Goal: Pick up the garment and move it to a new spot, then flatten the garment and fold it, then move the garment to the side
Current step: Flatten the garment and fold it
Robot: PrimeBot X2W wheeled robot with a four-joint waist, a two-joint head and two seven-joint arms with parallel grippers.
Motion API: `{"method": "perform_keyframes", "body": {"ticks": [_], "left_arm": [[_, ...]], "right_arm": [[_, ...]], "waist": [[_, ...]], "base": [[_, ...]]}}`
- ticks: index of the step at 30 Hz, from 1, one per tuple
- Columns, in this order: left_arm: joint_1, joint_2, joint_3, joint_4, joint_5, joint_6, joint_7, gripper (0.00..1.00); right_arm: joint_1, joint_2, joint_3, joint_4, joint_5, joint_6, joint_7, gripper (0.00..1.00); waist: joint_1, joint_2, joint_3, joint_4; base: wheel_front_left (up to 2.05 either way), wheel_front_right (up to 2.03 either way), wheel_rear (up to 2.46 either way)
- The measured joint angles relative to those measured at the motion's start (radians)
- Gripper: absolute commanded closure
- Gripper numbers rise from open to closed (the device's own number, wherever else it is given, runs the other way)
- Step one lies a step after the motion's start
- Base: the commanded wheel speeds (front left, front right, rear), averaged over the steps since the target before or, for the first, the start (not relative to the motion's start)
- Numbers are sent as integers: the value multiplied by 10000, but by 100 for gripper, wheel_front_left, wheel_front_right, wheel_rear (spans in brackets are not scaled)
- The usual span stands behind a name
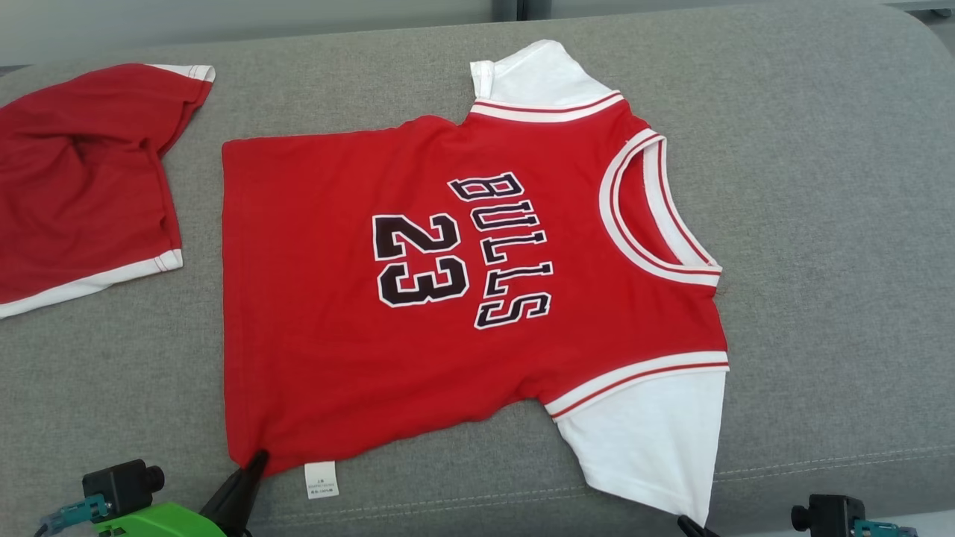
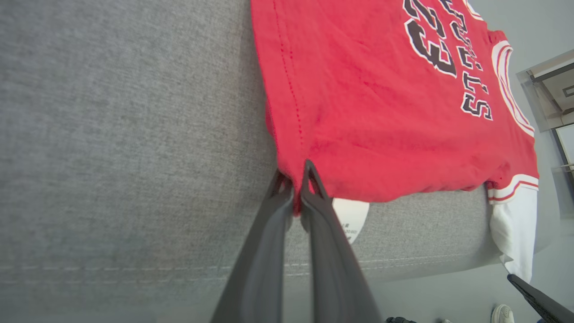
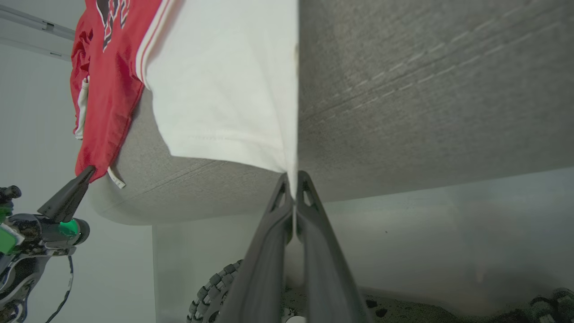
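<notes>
Overhead, the jersey lies spread flat across the middle of the cushion, collar toward its right side. A second red cloth sits at the cushion's left end. The left gripper pinches the jersey's hem corner near the cushion's front edge, and the right gripper meets the tip of the white sleeve there. From the left wrist, both fingers clamp that red corner, just beside a white label. From the right wrist, the fingers press together on the sleeve's corner, just past the cushion's front edge.
</notes>
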Motion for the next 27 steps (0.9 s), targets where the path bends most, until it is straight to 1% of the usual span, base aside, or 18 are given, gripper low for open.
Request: {"method": "perform_keyframes", "body": {"ticks": [1,4,9,11,13,17,19,23,27], "left_arm": [[39,50,4,-109,-13,0,42,100],[106,205,35,-407,-134,-2,138,100],[120,477,125,-890,-330,-33,385,100],[172,539,144,-1252,-621,-77,535,100],[194,616,144,-1592,-663,-79,685,100],[188,976,349,-2263,-936,-81,1053,100],[175,1361,545,-2717,-1246,-81,1409,100],[88,1852,782,-3289,-1526,-46,1964,100],[-218,2163,982,-3622,-1818,192,2355,100]], "right_arm": [[162,-65,-29,-165,253,48,111,100],[398,-345,-150,-727,757,50,378,100],[448,-711,-499,-1862,1659,86,669,100],[497,-897,-654,-2405,2050,136,773,100],[497,-1081,-855,-2934,2328,136,861,100],[465,-1521,-1298,-3870,2807,136,1018,100],[399,-1950,-1697,-4414,3060,136,1175,100],[185,-2635,-2159,-4861,3219,136,1482,100],[-84,-3081,-2575,-5120,3453,134,1739,100]], "waist": [[0,0,16,6],[0,0,102,11],[0,0,222,24],[0,0,276,31],[0,0,347,38],[0,0,510,75],[0,0,674,95],[0,0,942,109],[0,0,1225,148]], "base": [[0,0,0],[0,0,0],[0,0,0],[0,0,0],[0,0,0],[0,0,0],[0,0,0],[0,0,0],[0,0,0]]}}
